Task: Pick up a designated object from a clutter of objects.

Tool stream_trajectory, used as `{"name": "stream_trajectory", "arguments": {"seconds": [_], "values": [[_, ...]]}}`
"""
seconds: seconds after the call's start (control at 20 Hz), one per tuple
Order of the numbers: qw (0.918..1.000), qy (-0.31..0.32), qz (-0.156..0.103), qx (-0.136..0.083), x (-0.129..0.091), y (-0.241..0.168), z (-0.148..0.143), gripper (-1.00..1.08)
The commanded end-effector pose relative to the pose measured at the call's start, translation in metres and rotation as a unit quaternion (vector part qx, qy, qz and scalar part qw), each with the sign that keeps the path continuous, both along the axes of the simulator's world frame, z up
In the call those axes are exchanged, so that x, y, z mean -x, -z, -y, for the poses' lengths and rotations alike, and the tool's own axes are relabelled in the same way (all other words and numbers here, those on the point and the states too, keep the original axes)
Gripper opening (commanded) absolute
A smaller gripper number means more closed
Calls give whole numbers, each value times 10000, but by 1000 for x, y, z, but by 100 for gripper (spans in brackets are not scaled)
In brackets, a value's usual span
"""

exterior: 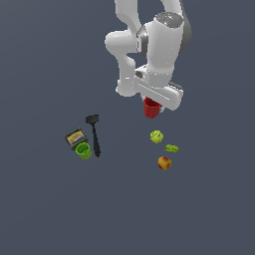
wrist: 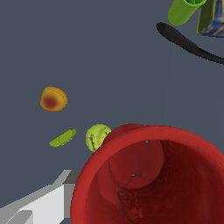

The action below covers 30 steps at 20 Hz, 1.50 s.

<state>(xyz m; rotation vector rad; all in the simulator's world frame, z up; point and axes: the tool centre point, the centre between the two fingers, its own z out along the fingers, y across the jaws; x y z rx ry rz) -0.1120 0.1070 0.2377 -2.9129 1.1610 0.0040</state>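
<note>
The red cup (exterior: 151,108) hangs held in the gripper (exterior: 153,105), lifted off the grey floor (exterior: 45,209), its hollow bare in the wrist view. The green cup (exterior: 83,150) touches the blue-yellow box (exterior: 75,138) beside the black spatula (exterior: 94,133), well apart from the ball (exterior: 157,136), green piece (exterior: 172,148) and fruit (exterior: 165,163). Open floor lies between both groups and all around.

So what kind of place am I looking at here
Most likely a simulated tabletop test scene: a flat grey surface, a white arm whose gripper holds a red cup, and scattered small props like a black spatula.

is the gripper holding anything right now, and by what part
Yes: the gripper holds the red cup, which hangs under it clear of the surface. The hold seems to be at the rim; the wrist view looks straight into its open mouth, but the fingers are hidden.
</note>
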Motion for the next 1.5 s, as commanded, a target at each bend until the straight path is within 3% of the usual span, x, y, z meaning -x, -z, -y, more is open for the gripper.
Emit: {"name": "stream_trajectory", "arguments": {"seconds": [0.0,0.8,1.45], "values": [[10000,0,5,-8,4,-23,17,-100],[10000,22,-1,18,23,-147,117,-100],[10000,24,0,31,25,-182,145,-100]]}}
